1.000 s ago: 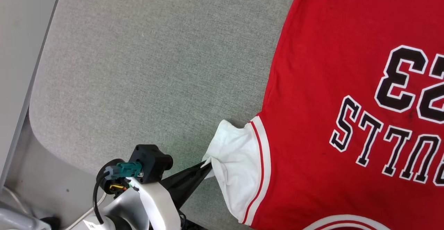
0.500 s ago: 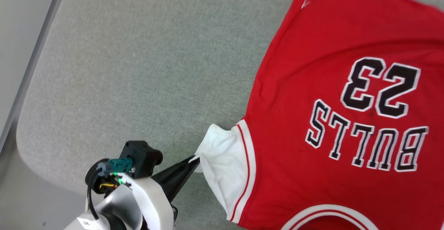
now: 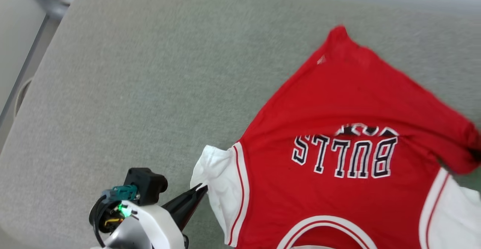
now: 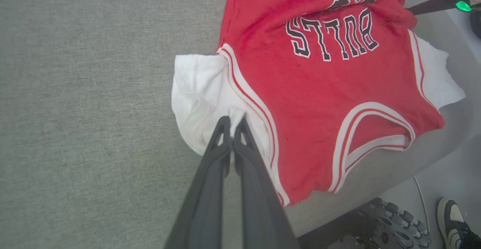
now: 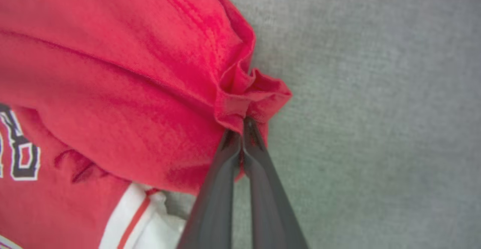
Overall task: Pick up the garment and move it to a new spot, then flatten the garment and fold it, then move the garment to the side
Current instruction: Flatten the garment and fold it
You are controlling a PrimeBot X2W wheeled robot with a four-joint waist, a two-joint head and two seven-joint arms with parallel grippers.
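1. Red jersey T-shirt with white sleeves (image 3: pixel 330 189) lies lettering-up on the grey fabric-covered table (image 3: pixel 131 91).
2. Our left gripper (image 4: pixel 233 123) pinches the white sleeve (image 4: pixel 195 87) tight, probably anchoring it.
3. Our right gripper (image 5: pixel 243 123) clamps a bunched red corner (image 5: pixel 248 95) lapped over the print; we judge folding underway.

Bright, even light; motion blur across the garment (image 3: pixel 349 102)

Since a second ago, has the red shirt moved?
Yes. The garment has folded: its far hem came toward the robot over the number 23, baring grey pad beyond.
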